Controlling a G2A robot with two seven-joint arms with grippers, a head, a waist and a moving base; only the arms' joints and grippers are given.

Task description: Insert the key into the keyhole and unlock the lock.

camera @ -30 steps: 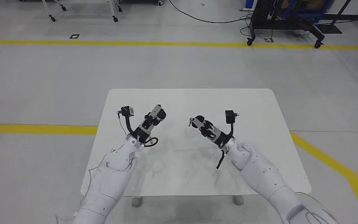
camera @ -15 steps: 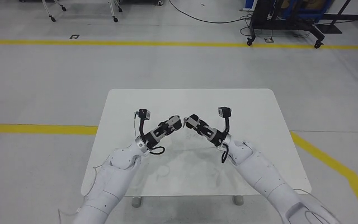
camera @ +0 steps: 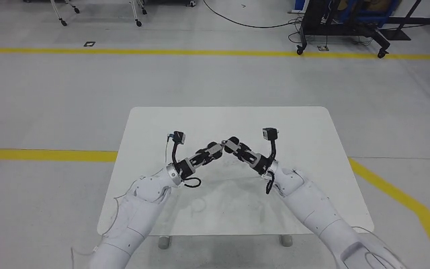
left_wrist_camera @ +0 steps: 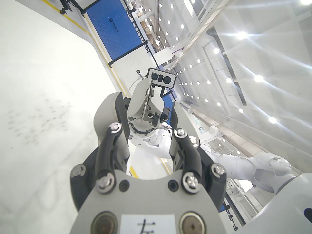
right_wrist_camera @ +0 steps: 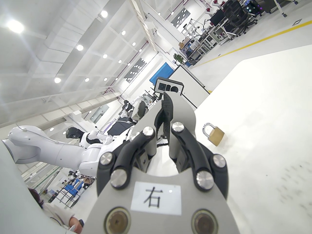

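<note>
My right hand (right_wrist_camera: 167, 103) was clenched on what I took for the key (left_wrist_camera: 146, 101), inside my half-open left hand (left_wrist_camera: 147, 113). I judged this a hand-over, so the key needed centring before closing. The lock (right_wrist_camera: 214, 135) lay on the white tabletop (right_wrist_camera: 268, 98), in a bright hall.

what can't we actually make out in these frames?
1. Key: right wrist view, the right gripper's shut fingers hide whatever lies between them.
2. Padlock keyhole: right wrist view, turned away, hidden by the lock's own body.
3. Whether the left gripper touches the right gripper: top view, too small to tell.
</note>
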